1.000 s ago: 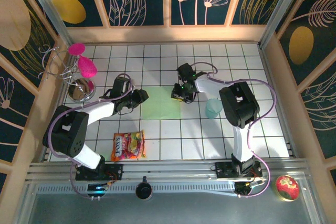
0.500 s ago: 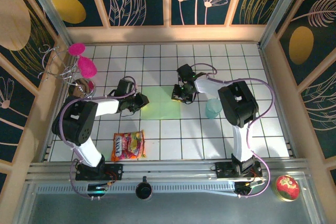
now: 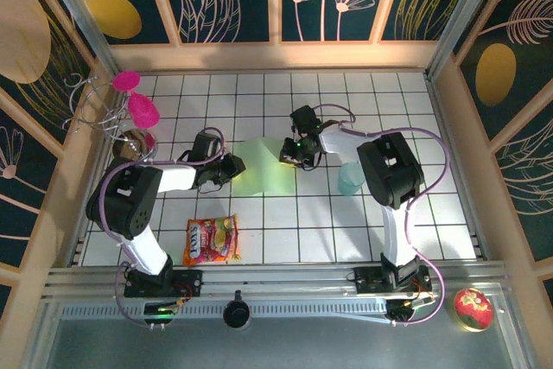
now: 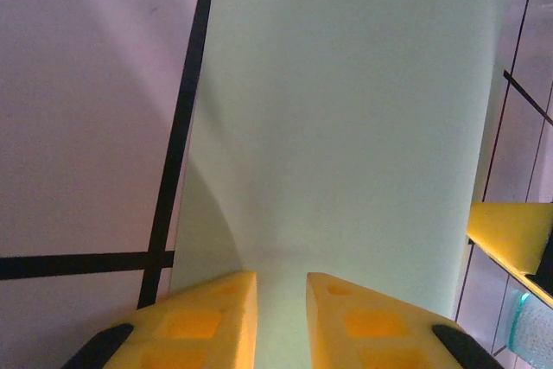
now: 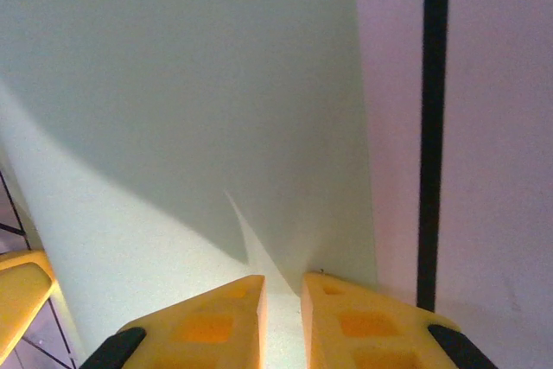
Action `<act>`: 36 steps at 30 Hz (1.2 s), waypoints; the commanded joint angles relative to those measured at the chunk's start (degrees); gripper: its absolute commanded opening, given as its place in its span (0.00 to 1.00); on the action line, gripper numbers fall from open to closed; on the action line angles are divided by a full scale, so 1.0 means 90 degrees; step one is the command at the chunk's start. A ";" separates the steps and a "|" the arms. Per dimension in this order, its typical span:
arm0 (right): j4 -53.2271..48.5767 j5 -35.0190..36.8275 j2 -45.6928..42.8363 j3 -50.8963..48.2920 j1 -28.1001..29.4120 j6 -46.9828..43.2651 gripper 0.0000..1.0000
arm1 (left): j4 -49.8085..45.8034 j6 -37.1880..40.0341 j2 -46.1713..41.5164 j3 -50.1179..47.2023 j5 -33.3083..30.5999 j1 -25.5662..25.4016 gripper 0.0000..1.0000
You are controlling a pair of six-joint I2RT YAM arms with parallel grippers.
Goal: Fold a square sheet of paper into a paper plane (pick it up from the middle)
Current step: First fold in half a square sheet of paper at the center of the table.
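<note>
Obs: left hand (image 4: pixel 281 287) pressing on left part of square sheet of paper (image 3: pixel 263 170), mid table (image 3: pixel 346 231); sheet apparently bowed up; right hand (image 5: pixel 283 287) pressing on right part. Risk: uneven pull slips or tears thin paper.

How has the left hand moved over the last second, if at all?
Yes: the left hand moved down, pressing on the paper sheet.
</note>
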 commanded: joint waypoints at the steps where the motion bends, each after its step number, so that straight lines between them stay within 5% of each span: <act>1: 0.0279 -0.0242 0.0152 -0.0177 0.0039 0.0100 0.19 | -0.0113 -0.0103 -0.0009 -0.0226 -0.0218 -0.0028 0.22; 14: 0.1205 -0.1000 0.0514 -0.0049 0.0194 0.0444 0.20 | 0.2445 -0.1259 -0.0242 -0.1214 0.0453 -0.0026 0.34; 23: 0.1331 -0.1115 0.0772 0.0104 0.0264 0.0487 0.20 | 0.3875 -0.1735 -0.0189 -0.1597 0.0915 -0.0024 0.64; 29: 0.1408 -0.1179 0.0913 0.0205 0.0386 0.0528 0.21 | 0.3353 -0.1282 -0.0265 -0.1452 0.0962 -0.0023 0.84; 36: 0.1651 -0.1364 0.0898 0.0173 0.0457 0.0593 0.21 | 0.1499 -0.0571 -0.0318 -0.0897 0.0562 -0.0023 0.85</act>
